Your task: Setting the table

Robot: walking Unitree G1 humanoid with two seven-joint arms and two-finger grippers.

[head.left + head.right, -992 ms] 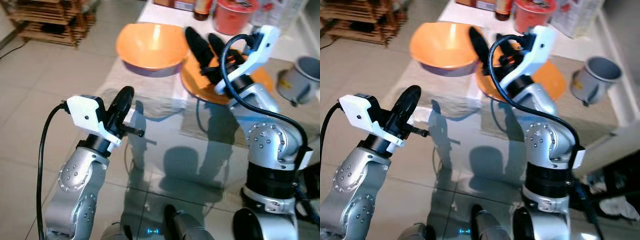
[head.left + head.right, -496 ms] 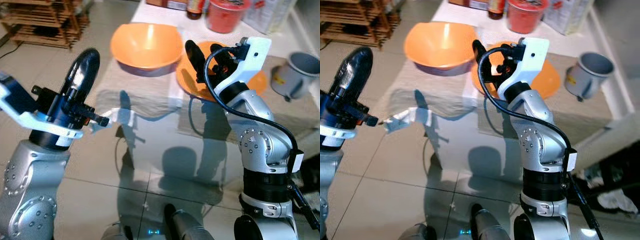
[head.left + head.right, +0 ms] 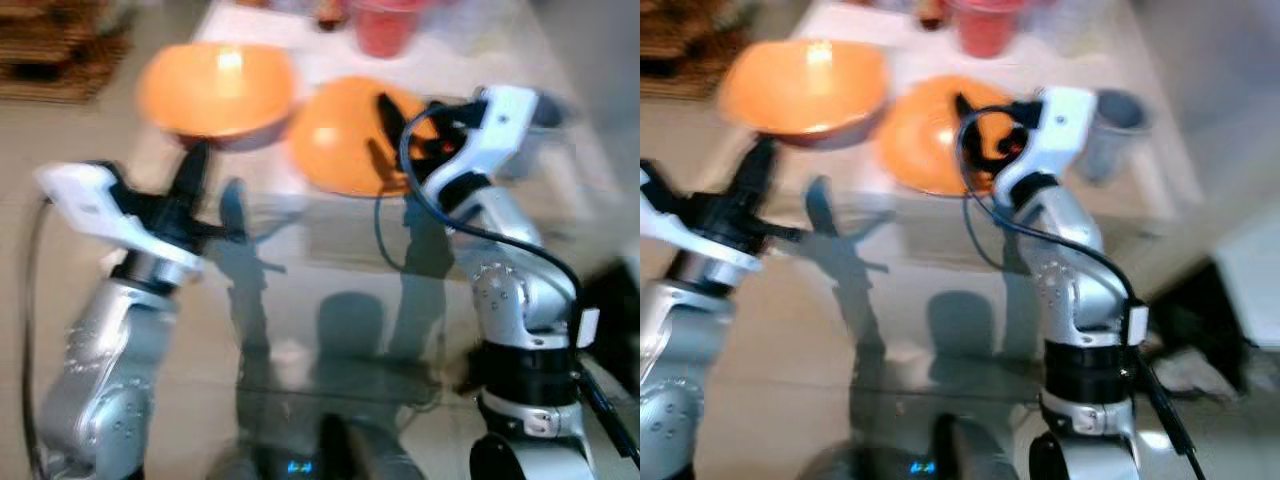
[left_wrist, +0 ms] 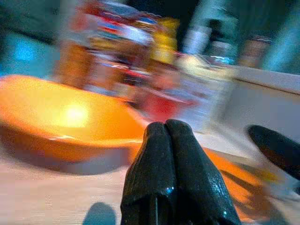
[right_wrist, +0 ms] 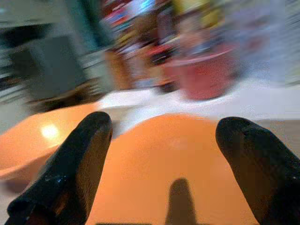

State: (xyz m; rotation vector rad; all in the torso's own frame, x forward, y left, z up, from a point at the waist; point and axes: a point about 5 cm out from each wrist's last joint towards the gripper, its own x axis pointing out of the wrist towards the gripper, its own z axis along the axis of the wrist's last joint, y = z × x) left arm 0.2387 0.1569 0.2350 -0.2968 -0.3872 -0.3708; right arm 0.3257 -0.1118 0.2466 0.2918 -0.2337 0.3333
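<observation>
White table (image 3: 330, 300) is seen across the frame centre, blurred. Resting on it: orange bowl (image 3: 215, 88) at upper left, orange plate (image 3: 345, 135) just right of it, grey cup (image 3: 1110, 130) at right, red container (image 3: 385, 25) at top edge. Placemats under bowl and plate are too blurred to confirm.

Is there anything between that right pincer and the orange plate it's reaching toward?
Nothing visible. The right pincer hangs open directly over the orange plate, with bare plate between its fingers.

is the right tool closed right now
No, the right tool is open, its two black fingers spread wide apart over the orange plate.
</observation>
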